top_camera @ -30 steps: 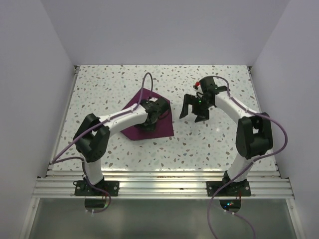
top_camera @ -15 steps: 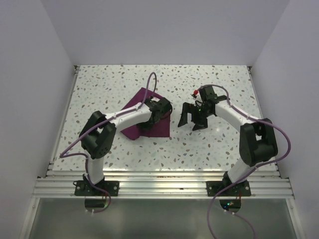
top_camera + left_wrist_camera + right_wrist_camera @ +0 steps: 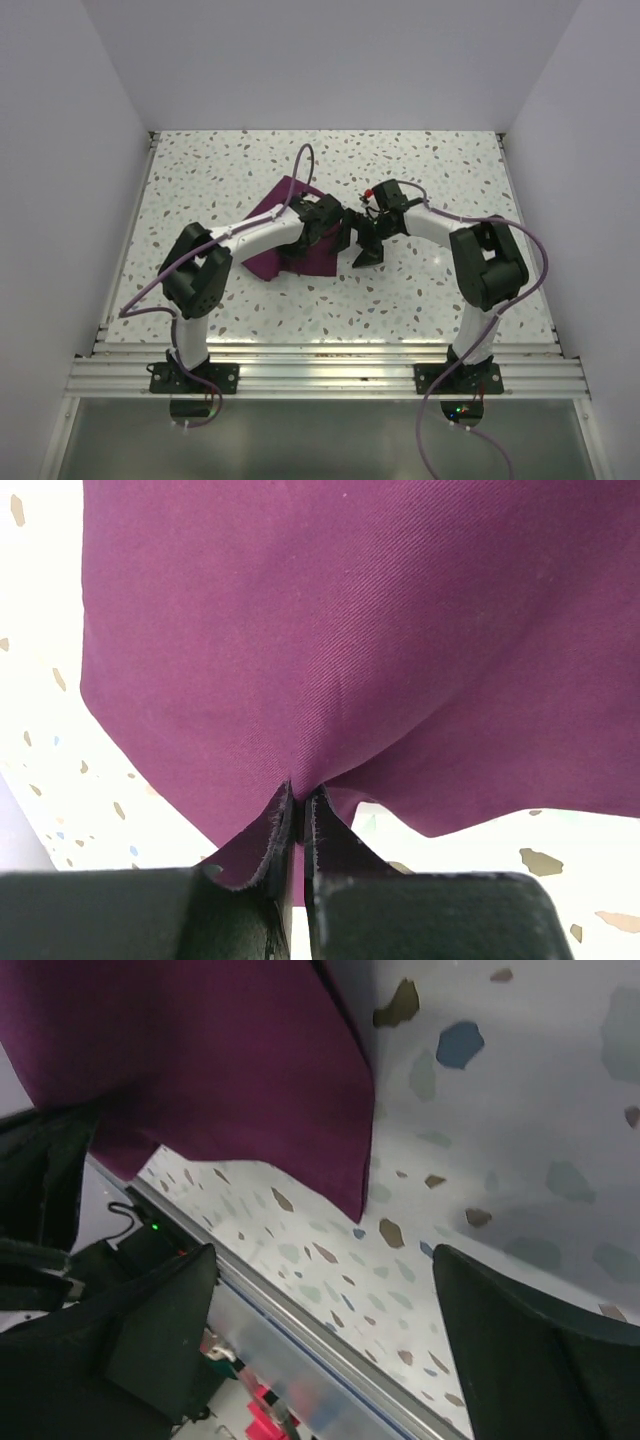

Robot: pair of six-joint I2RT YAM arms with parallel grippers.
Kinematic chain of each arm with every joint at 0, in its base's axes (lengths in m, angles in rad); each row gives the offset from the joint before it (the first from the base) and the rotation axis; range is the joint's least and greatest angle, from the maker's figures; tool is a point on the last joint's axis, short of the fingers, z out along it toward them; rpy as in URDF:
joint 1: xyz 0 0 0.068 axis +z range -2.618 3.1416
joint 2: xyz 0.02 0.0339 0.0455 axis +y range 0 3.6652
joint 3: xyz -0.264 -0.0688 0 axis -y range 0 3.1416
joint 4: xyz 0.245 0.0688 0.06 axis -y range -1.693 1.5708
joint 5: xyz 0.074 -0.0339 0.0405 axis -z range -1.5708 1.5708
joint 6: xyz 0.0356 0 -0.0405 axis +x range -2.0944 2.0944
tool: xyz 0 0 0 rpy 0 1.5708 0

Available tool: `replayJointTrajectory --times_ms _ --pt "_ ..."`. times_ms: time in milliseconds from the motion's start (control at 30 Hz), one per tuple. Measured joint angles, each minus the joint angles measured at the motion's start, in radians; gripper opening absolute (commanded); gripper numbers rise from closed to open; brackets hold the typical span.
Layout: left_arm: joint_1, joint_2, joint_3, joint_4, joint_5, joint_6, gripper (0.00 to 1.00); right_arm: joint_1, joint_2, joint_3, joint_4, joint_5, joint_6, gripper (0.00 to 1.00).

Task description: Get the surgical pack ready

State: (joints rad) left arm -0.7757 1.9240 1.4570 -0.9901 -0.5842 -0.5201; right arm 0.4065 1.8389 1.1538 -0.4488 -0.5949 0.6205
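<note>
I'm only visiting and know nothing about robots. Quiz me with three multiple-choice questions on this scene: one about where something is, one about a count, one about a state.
1. Where does the plum-purple cloth lie?
A. On the speckled white table, left of centre
B. On the metal rail at the near edge
C. Against the right wall

2. How many robot arms work at the table?
A. One
B. Two
C. Three

3. How is the left tool?
A. Wide open, high above the cloth
B. Shut, pinching a fold of the cloth
C. Shut on nothing, far from the cloth

Answers:
1 A: the top view shows the cloth on the table, partly under the left arm.
2 B: two bases stand side by side at the near edge.
3 B: the left wrist view shows its fingers pressed together with cloth between them.
</note>
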Motion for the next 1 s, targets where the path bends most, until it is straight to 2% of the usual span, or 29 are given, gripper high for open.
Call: replayJointTrajectory --times_ms 167,200,333,367,433,567,800,1000 --pt "0.002 -0.012 0.021 -0.023 -0.005 0.002 0.00 0.010 0.059 0.008 0.116 -0.052 0.125 0.69" --pt "0.003 -0.016 0.024 -0.026 -0.008 0.002 0.00 0.013 0.069 0.015 0.133 -0.058 0.141 0.59" --pt "0.003 -0.029 0.030 -0.032 -0.014 0.008 0.00 0.019 0.106 0.052 0.196 -0.084 0.200 0.41" --pt "0.003 -0.032 0.031 -0.034 -0.014 0.008 0.00 0.021 0.114 0.060 0.212 -0.092 0.214 0.32" --pt "0.003 -0.036 0.040 -0.042 -0.015 0.008 0.00 0.026 0.127 0.074 0.237 -0.106 0.237 0.24" --pt "0.003 -0.047 0.068 -0.051 -0.014 0.009 0.00 0.042 0.169 0.112 0.273 -0.127 0.274 0.20" --pt "0.003 -0.057 0.110 -0.058 -0.004 0.017 0.00 0.090 0.219 0.161 0.318 -0.152 0.320 0.18" --pt "0.003 -0.059 0.111 -0.061 0.007 0.020 0.00 0.124 0.261 0.171 0.425 -0.184 0.400 0.17"
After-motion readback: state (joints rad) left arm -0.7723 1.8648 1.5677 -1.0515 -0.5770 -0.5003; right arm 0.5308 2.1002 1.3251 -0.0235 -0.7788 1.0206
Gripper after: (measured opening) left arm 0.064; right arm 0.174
